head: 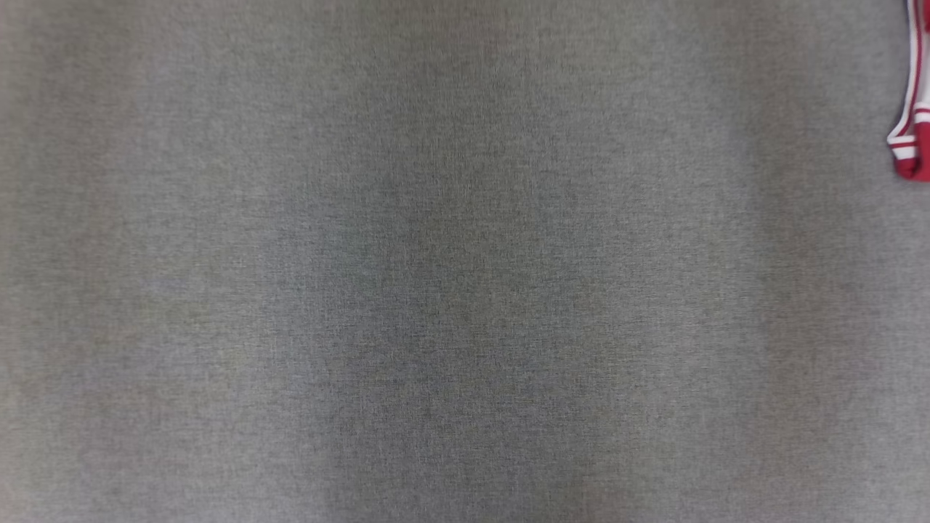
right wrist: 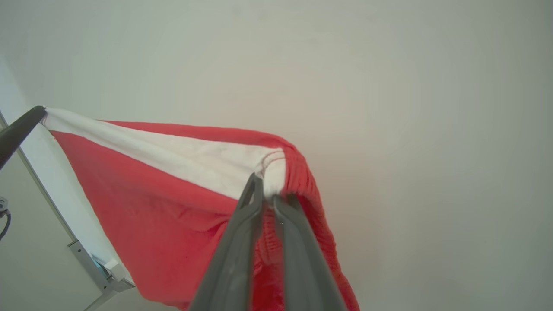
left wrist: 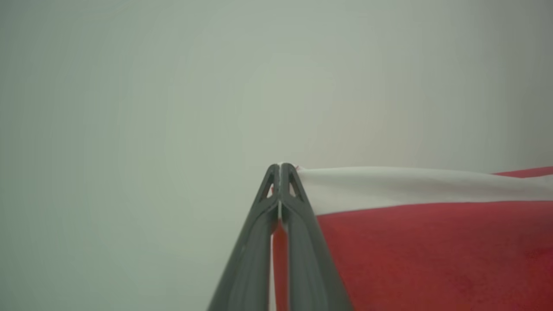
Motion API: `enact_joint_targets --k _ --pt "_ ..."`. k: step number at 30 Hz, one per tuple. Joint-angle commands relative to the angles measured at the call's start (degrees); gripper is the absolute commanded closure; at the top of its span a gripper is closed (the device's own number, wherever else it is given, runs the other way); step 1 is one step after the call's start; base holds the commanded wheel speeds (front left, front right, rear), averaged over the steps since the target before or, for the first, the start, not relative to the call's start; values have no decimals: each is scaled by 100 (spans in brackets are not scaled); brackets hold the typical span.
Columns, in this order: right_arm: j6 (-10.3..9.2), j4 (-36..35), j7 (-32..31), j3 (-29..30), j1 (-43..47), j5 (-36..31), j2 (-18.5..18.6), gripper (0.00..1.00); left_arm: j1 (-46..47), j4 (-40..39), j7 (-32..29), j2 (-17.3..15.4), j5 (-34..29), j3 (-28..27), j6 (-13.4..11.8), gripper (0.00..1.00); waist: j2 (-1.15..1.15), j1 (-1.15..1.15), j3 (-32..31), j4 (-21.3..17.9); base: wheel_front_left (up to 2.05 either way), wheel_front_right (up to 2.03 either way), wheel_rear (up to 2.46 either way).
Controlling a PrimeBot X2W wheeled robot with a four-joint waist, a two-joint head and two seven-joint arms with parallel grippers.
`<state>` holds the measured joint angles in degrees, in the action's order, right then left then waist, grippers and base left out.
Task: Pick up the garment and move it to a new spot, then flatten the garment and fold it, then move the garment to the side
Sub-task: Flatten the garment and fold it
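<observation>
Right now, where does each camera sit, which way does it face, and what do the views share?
Head view: on the head, looking down at the grey surface; the red-and-white garment shows at upper right.
Left wrist view: looks along the left claw, shut on the garment's white band.
Right wrist view: looks along the right claw, shut on the garment's ribbed corner.
Shared: both wrist views show the same white band pulled taut.

Left end effector [left wrist: 281, 166] is pinched tight on the garment's [left wrist: 432, 250] white band [left wrist: 402, 188], red cloth stretching off right against a pale blurred backdrop.
</observation>
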<state>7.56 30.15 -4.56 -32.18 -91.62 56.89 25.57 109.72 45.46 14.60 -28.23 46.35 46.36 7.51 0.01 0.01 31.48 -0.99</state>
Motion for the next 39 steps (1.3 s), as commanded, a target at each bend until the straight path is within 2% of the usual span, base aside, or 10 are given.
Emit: enact_joint_targets --k 1,8,15,21,25,26,28,31,35,39 --pt "-13 26 68 -55 -37 16 -1 100 62 46 45 30 67 48 -10 100 -1 -1 123 7 0 0 0" --pt "-13 -3 265 -473 178 136 225 100 -324 -290 53 -10 68 73 -10 100 -1 -1 224 60 0 0 0" --pt "-13 -414 516 -902 840 402 582 100 -1454 -1125 56 6 -119 -621 -10 100 -1 -1 -16 111 0 0 0" --pt "-13 -1043 756 -1319 1894 683 941 100 -3193 -2102 57 -20 -418 -1425 -17 100 -1 -1 -489 99 0 0 0" --pt "-13 -1470 936 -1557 2706 812 1190 100 -4590 -2771 57 -13 -517 -1912 -118 100 -1 -1 -838 114 0 0 0" --pt "-13 -1470 936 -1557 2706 812 1190 100 -4590 -2771 57 -13 -517 -1912 -118 100 -1 -1 -838 114 0 0 0" --pt "-13 -1684 1001 -1683 3099 810 1332 100 -5300 -3099 56 11 -552 -2109 -205 100 -1 -1 -978 141 0 0 0" --pt "-13 -1973 1125 -1826 3739 826 1538 100 -6335 -3563 57 106 -604 -2352 -338 100 -1 -1 -1175 199 0 0 0" --pt "-13 -2259 1288 -1974 4565 776 1732 100 -7630 -3909 57 315 -598 -2617 -380 100 -1 -1 -1428 248 0 0 0" --pt "-13 -2403 1379 -2116 5328 760 1742 100 -8778 -4032 57 522 -669 -2923 -432 100 -1 -1 -1652 219 0 0 0"
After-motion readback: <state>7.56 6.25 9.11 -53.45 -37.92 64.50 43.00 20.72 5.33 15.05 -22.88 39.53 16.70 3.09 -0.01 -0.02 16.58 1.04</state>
